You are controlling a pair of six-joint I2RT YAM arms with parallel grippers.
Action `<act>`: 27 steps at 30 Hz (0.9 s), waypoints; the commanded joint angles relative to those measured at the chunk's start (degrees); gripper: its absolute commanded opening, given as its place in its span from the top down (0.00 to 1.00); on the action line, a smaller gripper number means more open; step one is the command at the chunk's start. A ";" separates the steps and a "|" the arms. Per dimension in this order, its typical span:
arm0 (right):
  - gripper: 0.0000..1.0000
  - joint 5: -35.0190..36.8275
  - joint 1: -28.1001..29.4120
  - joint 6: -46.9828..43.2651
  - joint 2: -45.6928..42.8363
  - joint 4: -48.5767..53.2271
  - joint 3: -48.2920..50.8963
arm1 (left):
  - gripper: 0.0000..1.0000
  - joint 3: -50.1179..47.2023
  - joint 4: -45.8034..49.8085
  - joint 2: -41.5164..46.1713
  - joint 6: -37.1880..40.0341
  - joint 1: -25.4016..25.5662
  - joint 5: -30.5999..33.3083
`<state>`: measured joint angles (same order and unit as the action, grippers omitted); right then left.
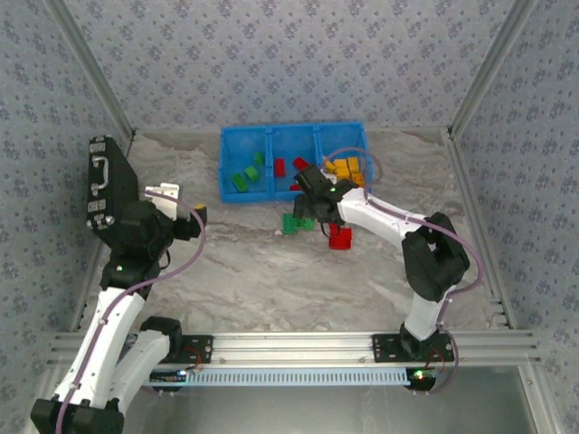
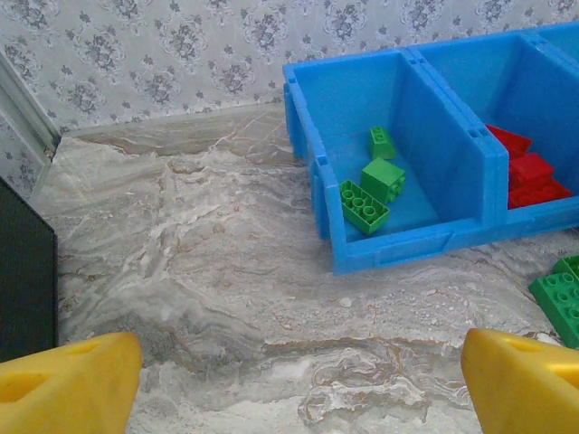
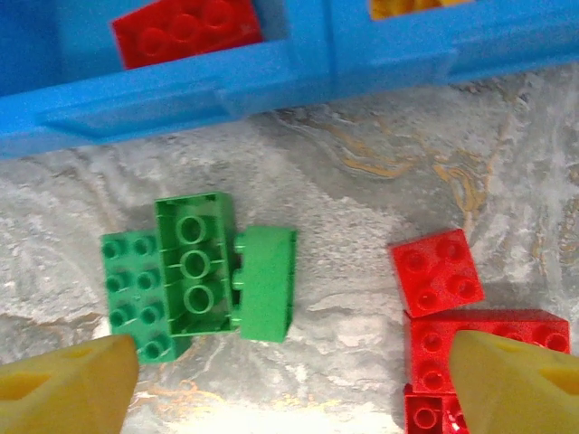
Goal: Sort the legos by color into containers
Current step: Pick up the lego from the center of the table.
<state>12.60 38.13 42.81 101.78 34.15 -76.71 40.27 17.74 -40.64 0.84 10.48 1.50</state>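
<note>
L gripper high over desk, yellow fingertips wide apart, nothing btwn. Toward far-R corner: blue bin, L compartment w/ 3 green legos, next w/ red legos. Loose green brick just in front of bin. Black case at L edge.

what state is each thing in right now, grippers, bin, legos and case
left gripper, open, empty, over the table
right gripper, open, empty, over the loose legos
blue bin, upright, its three compartments partly filled
green legos, unsorted on the table, clustered, one underside up
red legos, unsorted on the table, outside the bin
black case, looks shut
</note>
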 commanded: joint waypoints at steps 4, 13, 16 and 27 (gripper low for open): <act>0.22 -3.28 -0.91 3.64 2.64 -0.97 -1.52 | 0.09 -0.37 -1.84 1.23 -0.18 -0.35 -0.71; 0.31 -2.87 -1.20 0.32 7.64 -1.41 -3.75 | 0.09 -0.46 -1.67 1.71 0.09 -0.36 -0.37; 0.37 -2.87 -1.11 -1.05 9.40 -1.50 -4.82 | 0.09 -0.46 -1.76 1.47 0.17 -0.37 -0.31; 0.53 -4.31 -1.22 -3.49 12.39 -0.91 -6.28 | 0.09 -0.19 -1.49 1.00 0.51 -0.37 0.00</act>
<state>9.08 37.10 40.10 112.95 32.34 -82.00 40.01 17.76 -39.86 0.89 10.48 1.54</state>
